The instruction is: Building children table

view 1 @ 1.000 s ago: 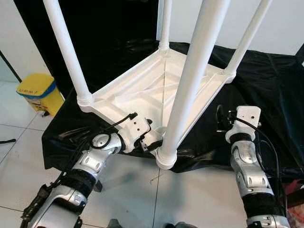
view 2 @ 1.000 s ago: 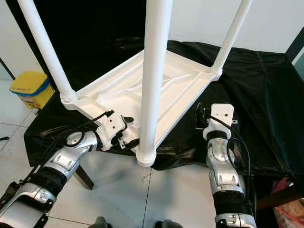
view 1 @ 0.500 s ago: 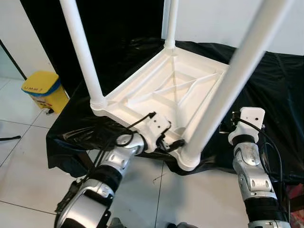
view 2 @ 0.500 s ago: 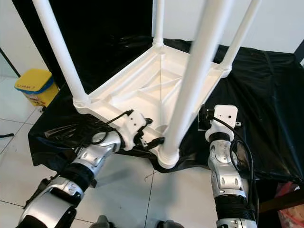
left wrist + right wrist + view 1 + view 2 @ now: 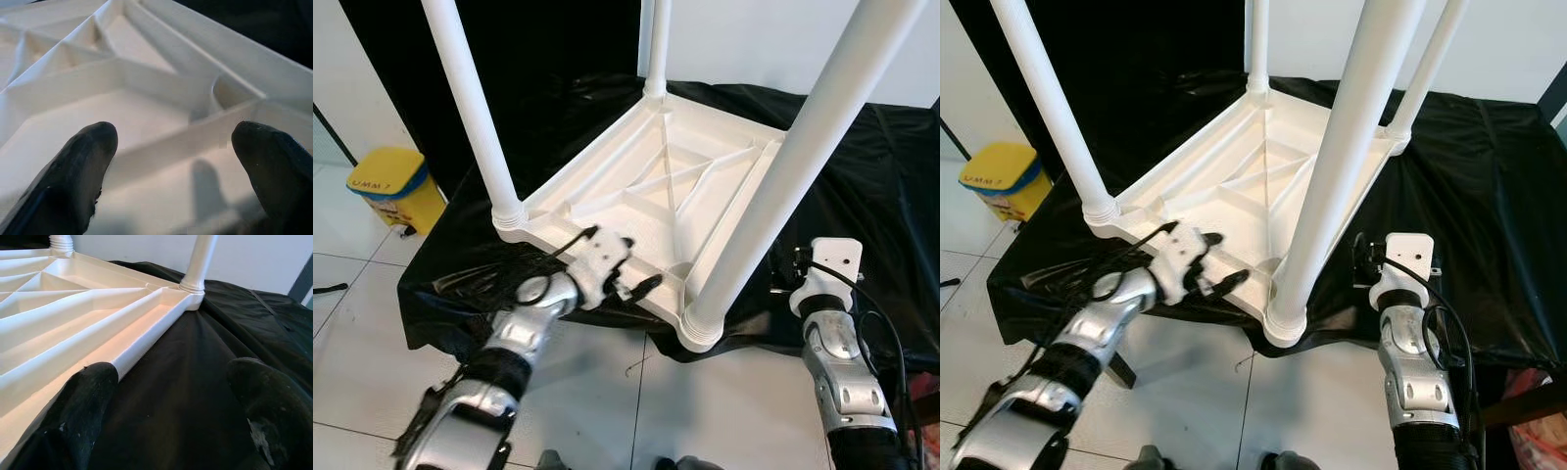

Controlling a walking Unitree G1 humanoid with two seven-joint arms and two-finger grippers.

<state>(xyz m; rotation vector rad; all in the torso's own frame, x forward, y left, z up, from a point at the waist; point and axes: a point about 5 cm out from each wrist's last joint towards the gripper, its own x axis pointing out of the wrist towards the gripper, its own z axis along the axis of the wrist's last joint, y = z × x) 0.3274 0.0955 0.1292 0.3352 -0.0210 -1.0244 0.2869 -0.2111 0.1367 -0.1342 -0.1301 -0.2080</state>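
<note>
Fingers of left gripper [image 5: 641, 286] spread wide, holding nothing, over the near rim of one upturned white table [image 5: 646, 201] on the black-draped counter [image 5: 891, 196]; four legs up. One yellow bin [image 5: 393, 188] on floor. Left wrist view: both fingers [image 5: 78, 171] above ribbing. Right wrist view: right gripper [image 5: 171, 416] spread wide, unladen, beside table edge.

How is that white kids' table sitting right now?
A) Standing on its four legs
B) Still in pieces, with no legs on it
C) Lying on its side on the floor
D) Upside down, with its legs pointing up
D: the white table lies top-down on the black cloth, its ribbed underside facing up and its legs rising from the corners.
</note>
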